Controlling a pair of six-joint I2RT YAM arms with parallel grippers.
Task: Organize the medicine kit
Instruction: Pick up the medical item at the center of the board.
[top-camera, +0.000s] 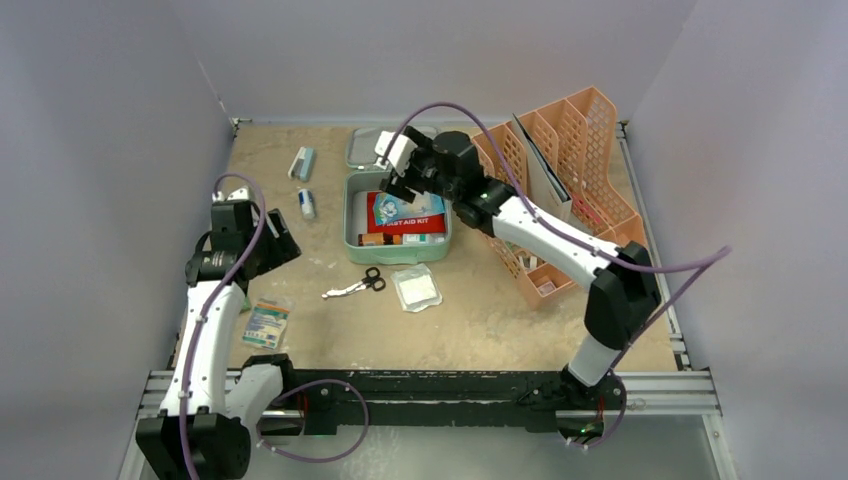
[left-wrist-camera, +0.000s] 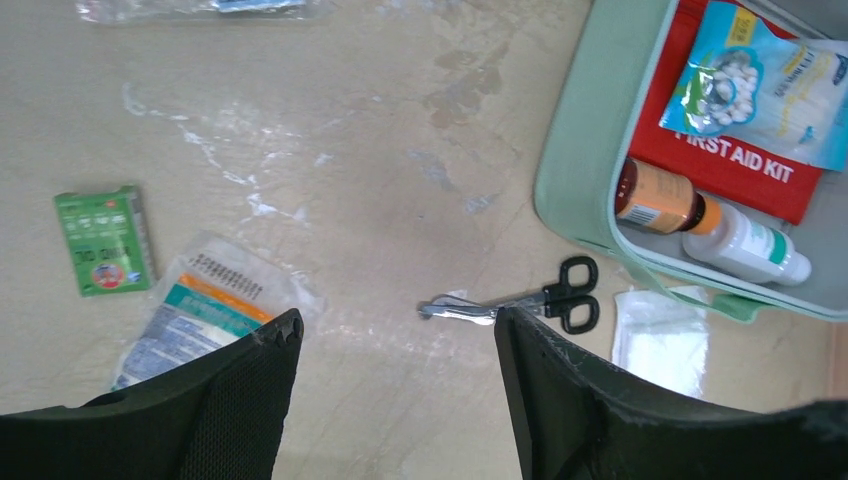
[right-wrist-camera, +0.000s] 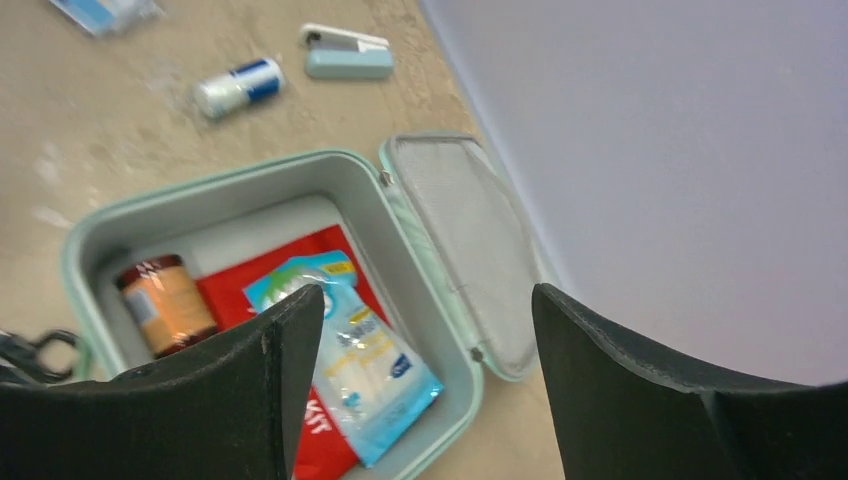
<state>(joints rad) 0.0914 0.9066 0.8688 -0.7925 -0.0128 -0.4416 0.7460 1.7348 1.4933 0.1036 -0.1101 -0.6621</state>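
Right gripper (right-wrist-camera: 420, 300): jaws are being held wide apart, nothing between them. It is being poised over the far side of the medicine kit (right-wrist-camera: 90, 230), near the hinge. A light-blue cotton-ball packet (right-wrist-camera: 350, 360) is lying directly beneath, on top of the red first-aid pouch (left-wrist-camera: 740, 165). An amber bottle (right-wrist-camera: 165, 305) and a white bottle (left-wrist-camera: 750, 250) are being kept along the near wall, probably so the flat items can be stacked behind them.

The kit is sitting at mid-table with its lid (right-wrist-camera: 460, 240) swung back flat toward the far wall, which is leaving the tray fully accessible from above.

Left gripper (left-wrist-camera: 397, 325): jaws likewise spread and empty, hovering above bare table left of the kit. The scissors (left-wrist-camera: 540, 300) are lying just ahead of it, handles toward the kit; judged the likeliest next pick.

Outside the kit: gauze packet (left-wrist-camera: 660, 340), plaster packet (left-wrist-camera: 190, 310), small green box (left-wrist-camera: 100, 240), a white-and-blue roll (right-wrist-camera: 235, 87), a stapler. Task judged partly done.
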